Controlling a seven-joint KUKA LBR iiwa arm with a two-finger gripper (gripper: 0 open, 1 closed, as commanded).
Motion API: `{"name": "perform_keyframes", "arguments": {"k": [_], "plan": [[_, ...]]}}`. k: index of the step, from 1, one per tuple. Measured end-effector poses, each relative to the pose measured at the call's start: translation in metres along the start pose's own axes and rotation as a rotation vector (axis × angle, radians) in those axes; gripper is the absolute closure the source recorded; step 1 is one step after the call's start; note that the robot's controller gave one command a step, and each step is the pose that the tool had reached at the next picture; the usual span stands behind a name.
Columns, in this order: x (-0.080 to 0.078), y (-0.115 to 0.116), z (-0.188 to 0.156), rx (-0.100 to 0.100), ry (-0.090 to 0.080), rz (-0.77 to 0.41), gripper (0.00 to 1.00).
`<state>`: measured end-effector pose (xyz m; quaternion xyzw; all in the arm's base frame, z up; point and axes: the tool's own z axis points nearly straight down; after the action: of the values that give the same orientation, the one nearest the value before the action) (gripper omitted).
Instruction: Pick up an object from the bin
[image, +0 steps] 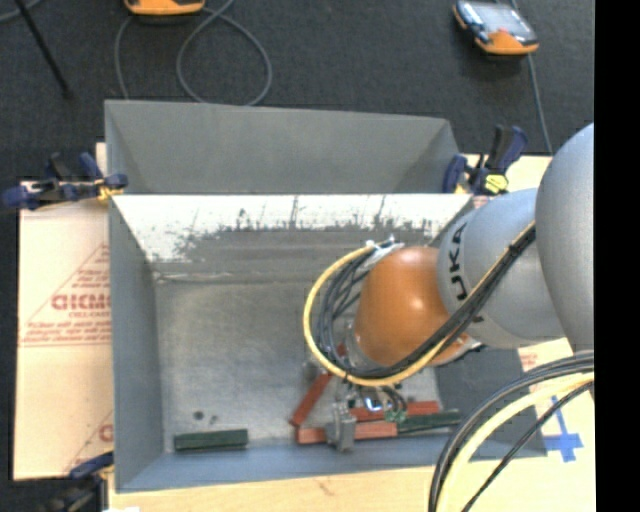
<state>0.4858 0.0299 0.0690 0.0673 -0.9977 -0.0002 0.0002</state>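
Red sticks (311, 401) lie crossed in a small heap by the near wall of a grey bin (130, 330). The gripper (343, 428) sits low on this heap, under the arm's orange cover (395, 305); whether it is released or clenched cannot be told. Well left of the gripper lies a dark green bar (210, 439); just right, a thin green stick (432, 421).

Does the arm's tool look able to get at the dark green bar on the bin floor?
Probably yes. The green bar lies flat and alone on bare floor, apart from the red sticks under the tool; only the front wall close by might crowd it.
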Motion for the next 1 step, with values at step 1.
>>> {"name": "perform_keyframes", "arguments": {"k": [1], "plan": [[-0.0061,0.0023,-0.0041,-0.001,-0.014,0.0,1.0]]}}
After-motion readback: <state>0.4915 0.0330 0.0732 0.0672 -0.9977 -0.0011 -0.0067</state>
